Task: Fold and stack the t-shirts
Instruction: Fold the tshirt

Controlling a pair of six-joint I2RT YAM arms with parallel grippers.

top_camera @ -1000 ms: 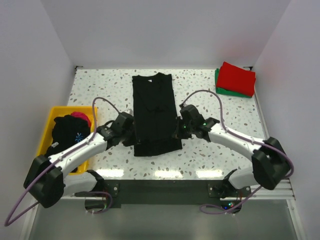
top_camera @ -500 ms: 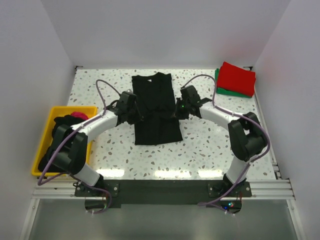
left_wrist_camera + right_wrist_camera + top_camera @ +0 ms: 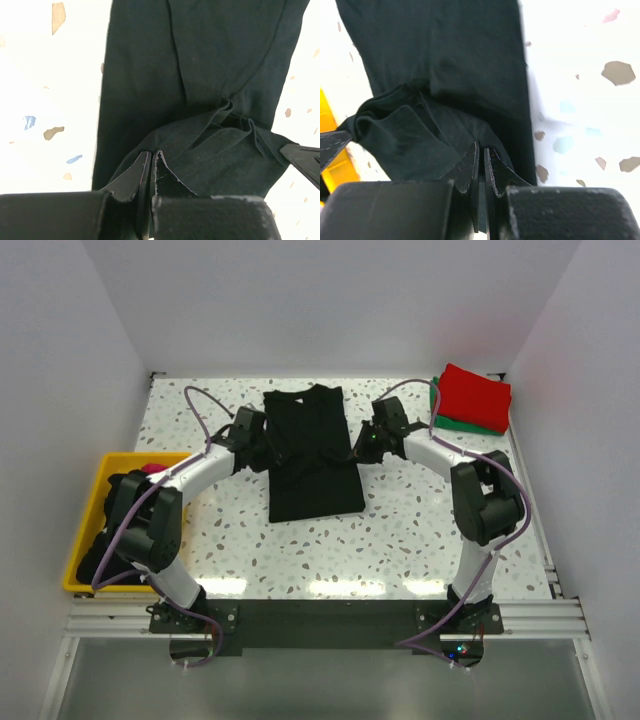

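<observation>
While both arms reach out from the near edge of the table [image 3: 420,530], a white top with grey and brown specks like stone, the yellow plastic bin [image 3: 82,515] sits at the near left with a bit of pink cloth [image 3: 152,469] showing inside.

Further in, at the middle of the table, the black t-shirt [image 3: 312,485] lies flat as a long narrow rectangle. It is plain and matt, and its sides are folded in. The left gripper [image 3: 150,152] is at the shirt's left edge, its fingers together and clamped on a raised fold of the black cloth. The right gripper [image 3: 481,145] pinches the right edge in the same way. Between them the cloth is gathered into soft creases.

At the far right corner, the red t-shirt [image 3: 475,395] lies folded on top of the green t-shirt [image 3: 441,420].
</observation>
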